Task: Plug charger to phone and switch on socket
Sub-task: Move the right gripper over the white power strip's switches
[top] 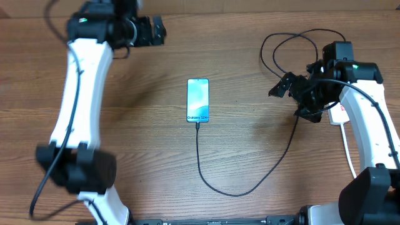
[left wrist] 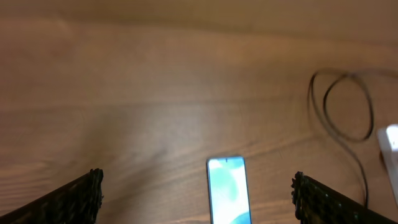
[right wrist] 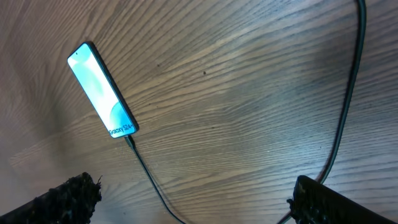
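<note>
Socket (top: pixel 338 115) mostly hidden under my right arm (top: pixel 370 125), right edge; charger (top: pixel 200 156) meets phone (top: pixel 197 100); left gripper (left wrist: pixel 198 186), right gripper (right wrist: pixel 193 185) fingers apart.

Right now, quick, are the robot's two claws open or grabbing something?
Left claw: open, holding nothing.
Right claw: open, holding nothing.
</note>
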